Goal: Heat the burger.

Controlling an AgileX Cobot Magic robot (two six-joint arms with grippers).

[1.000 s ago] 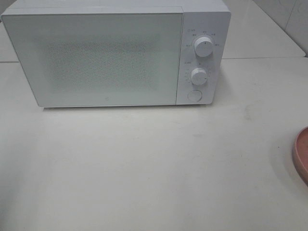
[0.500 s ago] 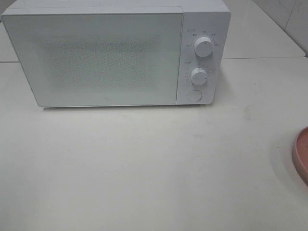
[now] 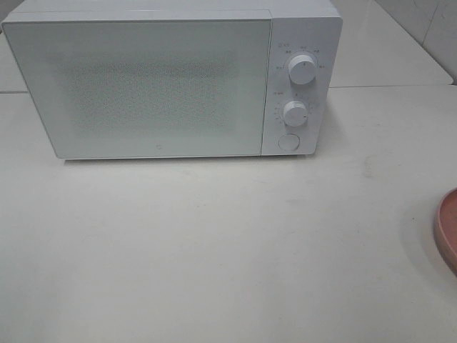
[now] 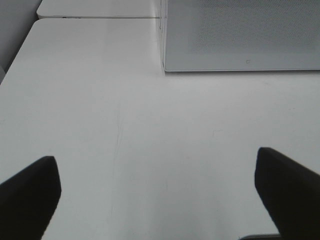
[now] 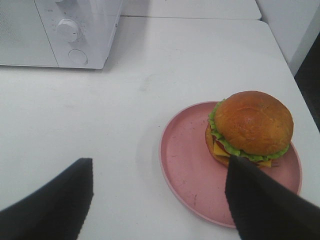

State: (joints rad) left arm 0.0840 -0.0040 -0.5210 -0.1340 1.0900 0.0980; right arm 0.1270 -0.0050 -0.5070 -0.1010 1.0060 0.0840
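The burger [image 5: 250, 127], with a glossy brown bun, green lettuce and cheese, sits on a pink plate [image 5: 187, 170] in the right wrist view. My right gripper [image 5: 159, 197] hovers open over the table just short of the plate, one finger overlapping the plate's near side. In the exterior high view only the plate's edge [image 3: 448, 230] shows at the far right; the burger is out of frame there. The white microwave [image 3: 171, 78] stands at the back with its door shut. My left gripper [image 4: 157, 192] is open over bare table, in front of the microwave's [image 4: 240, 35] left corner.
Two dials [image 3: 302, 70] and a round button [image 3: 288, 141] sit on the microwave's right panel. A second table [image 3: 385, 43] adjoins behind on the right. The table edge runs close past the plate [image 5: 300, 100] in the right wrist view.
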